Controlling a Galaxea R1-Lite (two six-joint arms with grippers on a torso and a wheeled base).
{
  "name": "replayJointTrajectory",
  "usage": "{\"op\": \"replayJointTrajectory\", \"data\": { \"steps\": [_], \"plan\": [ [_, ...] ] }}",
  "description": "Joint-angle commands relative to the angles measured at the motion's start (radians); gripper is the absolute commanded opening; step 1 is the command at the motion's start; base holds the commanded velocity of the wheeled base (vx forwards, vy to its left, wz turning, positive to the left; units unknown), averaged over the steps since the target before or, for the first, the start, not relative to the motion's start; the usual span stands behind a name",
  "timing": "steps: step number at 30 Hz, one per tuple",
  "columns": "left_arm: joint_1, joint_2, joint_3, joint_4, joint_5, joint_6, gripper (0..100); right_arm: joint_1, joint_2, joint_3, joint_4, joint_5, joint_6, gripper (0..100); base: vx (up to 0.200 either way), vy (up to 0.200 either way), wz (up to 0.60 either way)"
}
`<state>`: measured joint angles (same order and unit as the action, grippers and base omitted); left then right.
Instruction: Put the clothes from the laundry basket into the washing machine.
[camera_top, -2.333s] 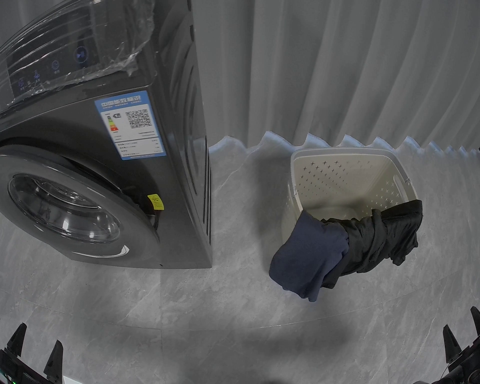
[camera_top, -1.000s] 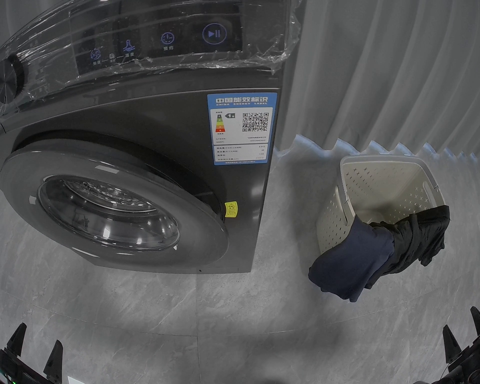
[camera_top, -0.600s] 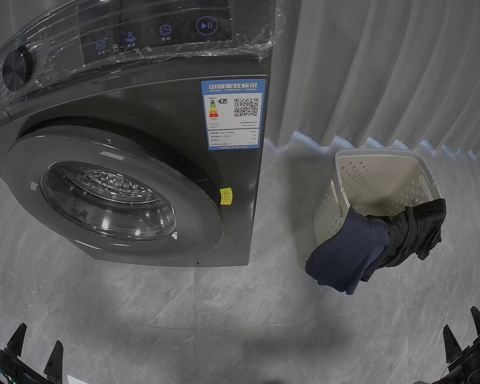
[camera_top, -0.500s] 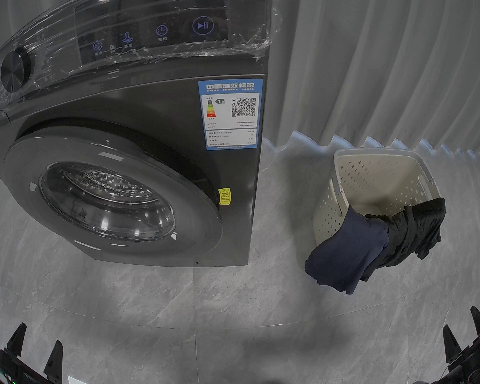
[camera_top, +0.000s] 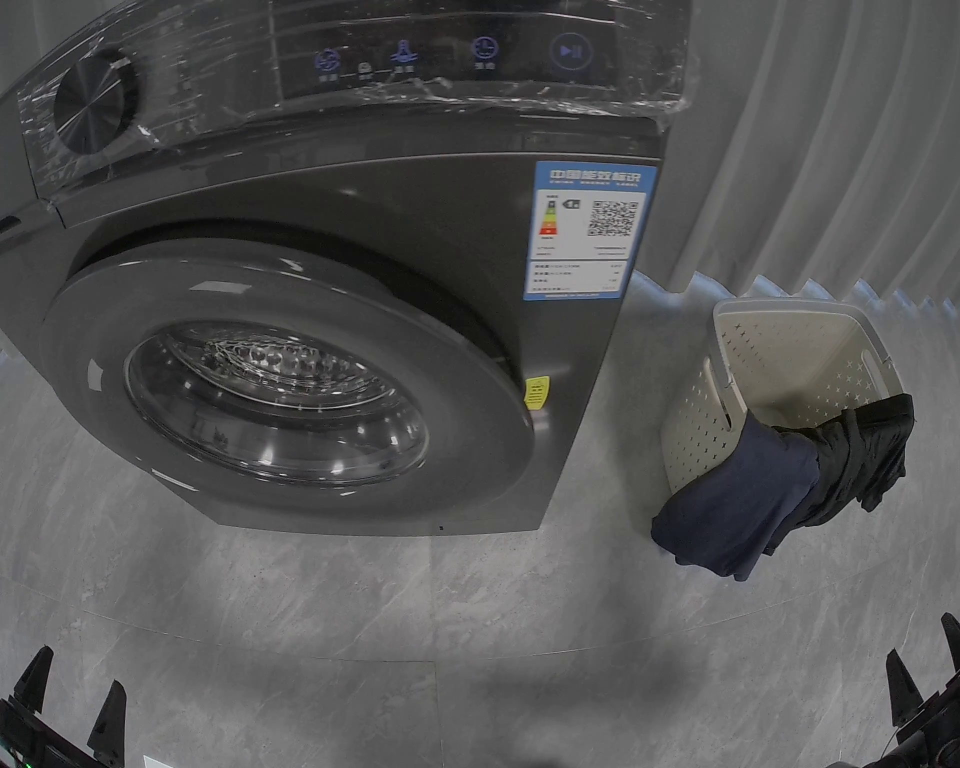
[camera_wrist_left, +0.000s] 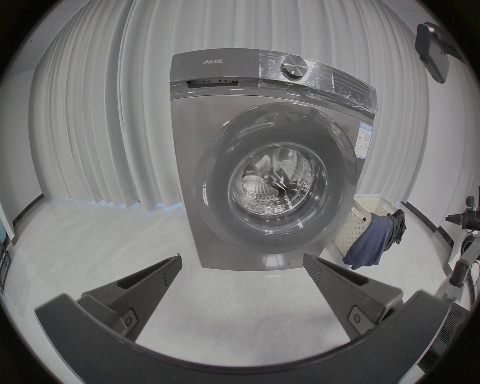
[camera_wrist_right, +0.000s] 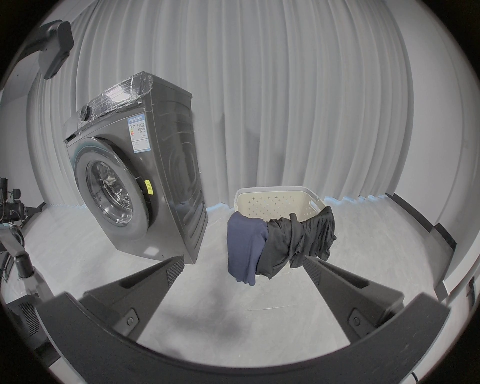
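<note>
- While the washing machine (camera_top: 420, 200) door (camera_top: 280, 400) sits shut, the step in hand reads as the approach: nothing picked yet.
- Left gripper (camera_wrist_left: 241, 260): jaws spread wide, nothing between them, low in front of the door.
- Right gripper (camera_wrist_right: 242, 260): jaws wide too, empty, well short of the laundry basket (camera_top: 800, 308).
- Clothes: navy garment (camera_top: 740, 500) and black garment (camera_top: 860, 455) drape over the basket's near rim, hanging outside. Basket stands on the floor (camera_top: 500, 620), near the machine's right side.
- Next move likely needs the door opened first, then a pinch on the hanging cloth.
- Print: blue-and-white rating label (camera_top: 588, 232) with a code square, small yellow sticker (camera_top: 537, 392) by the door edge, lit icons on the control panel (camera_top: 450, 50) under plastic film (camera_top: 200, 110). Fine print not legible.
</note>
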<state>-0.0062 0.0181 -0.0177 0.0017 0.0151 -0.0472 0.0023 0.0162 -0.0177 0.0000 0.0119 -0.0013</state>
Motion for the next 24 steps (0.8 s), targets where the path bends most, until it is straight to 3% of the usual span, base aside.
{"op": "replayJointTrajectory", "data": {
  "steps": [1, 14, 24],
  "plan": [
    [0.0, -0.012, 0.016, 0.0, 0.0, 0.0, 100, 0.001, -0.016, 0.015, 0.0, 0.0, 0.0, 100, 0.0, 0.2, 0.0],
    [0.0, -0.012, 0.016, 0.0, 0.0, 0.0, 100, -0.004, -0.016, 0.016, 0.0, -0.001, -0.009, 100, 0.0, 0.2, 0.0],
    [0.0, -0.012, 0.016, 0.0, 0.0, 0.0, 100, -0.002, -0.016, 0.016, 0.0, 0.0, -0.008, 100, 0.0, 0.0, 0.0]
  ]
}}
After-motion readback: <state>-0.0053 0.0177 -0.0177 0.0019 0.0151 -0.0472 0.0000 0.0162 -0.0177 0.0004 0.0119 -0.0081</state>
